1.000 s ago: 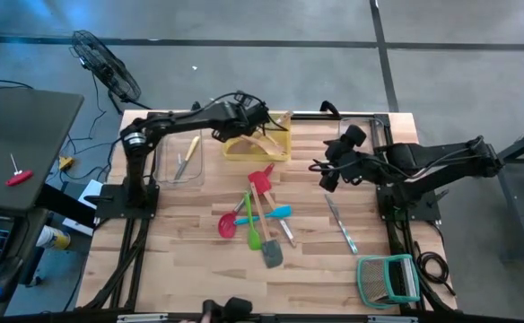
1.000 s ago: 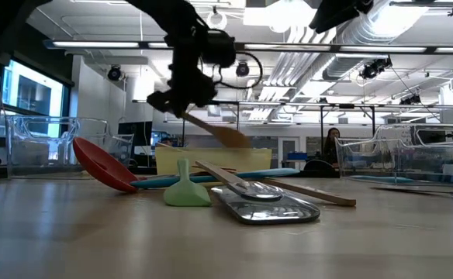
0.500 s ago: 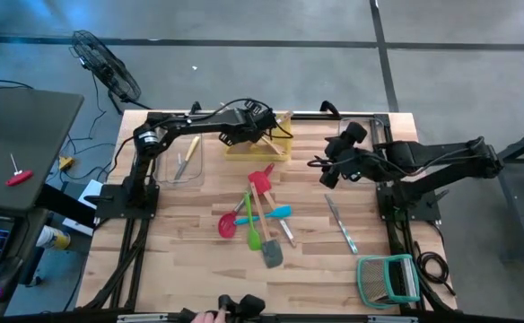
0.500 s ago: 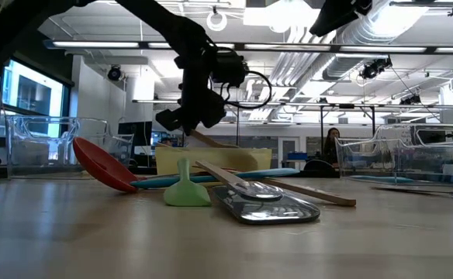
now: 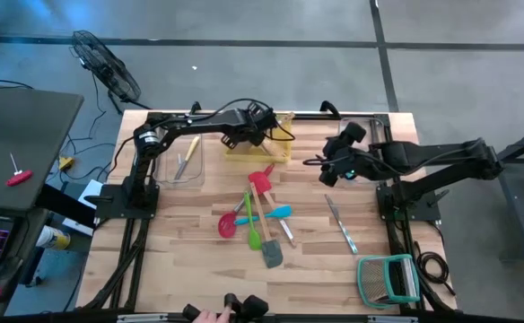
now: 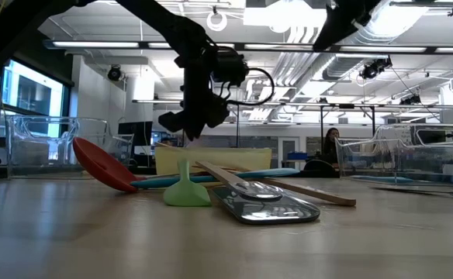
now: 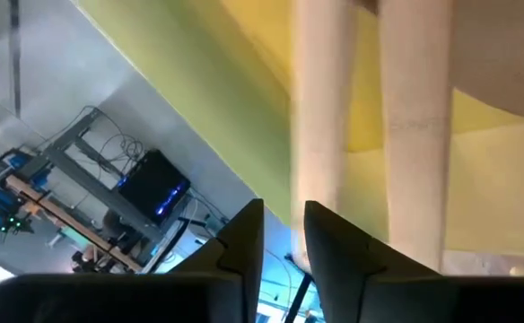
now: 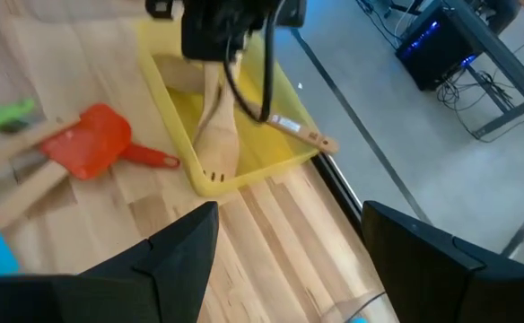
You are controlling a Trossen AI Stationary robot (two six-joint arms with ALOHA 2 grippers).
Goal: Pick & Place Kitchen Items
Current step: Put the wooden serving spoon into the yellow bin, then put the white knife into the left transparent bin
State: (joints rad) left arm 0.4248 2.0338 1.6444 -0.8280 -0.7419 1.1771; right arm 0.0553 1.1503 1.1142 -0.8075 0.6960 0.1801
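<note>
My left gripper [image 5: 264,135] hovers over the yellow tray [image 5: 244,154], its fingers [image 7: 244,242] a narrow gap apart with nothing between them. Below it a slotted wooden spatula [image 8: 217,144] lies in the tray with its blade against the near wall. A second wooden utensil [image 8: 302,133] pokes its handle over the tray's far rim. My right gripper [image 5: 327,170] is open above bare table, to the right of the pile. The pile holds a red spatula [image 5: 260,178], red ladle [image 5: 227,224], blue spatula [image 5: 275,213], green spatula [image 5: 254,235] and grey spatula [image 5: 272,254]. A metal knife [image 5: 341,226] lies apart.
A clear bin [image 5: 181,160] by the left arm holds a yellow-handled knife [image 5: 190,148]. Another clear bin [image 5: 362,127] stands at the far right. The teal-framed rack [image 5: 388,278] sits at the near right corner. Bare wood shows along the near edge and left of the pile.
My left gripper moved toward the table's right over the yellow tray and came down. The wooden utensil that hung slanting below it a second ago has sunk into the tray and no longer shows under the fingers in the low view.
</note>
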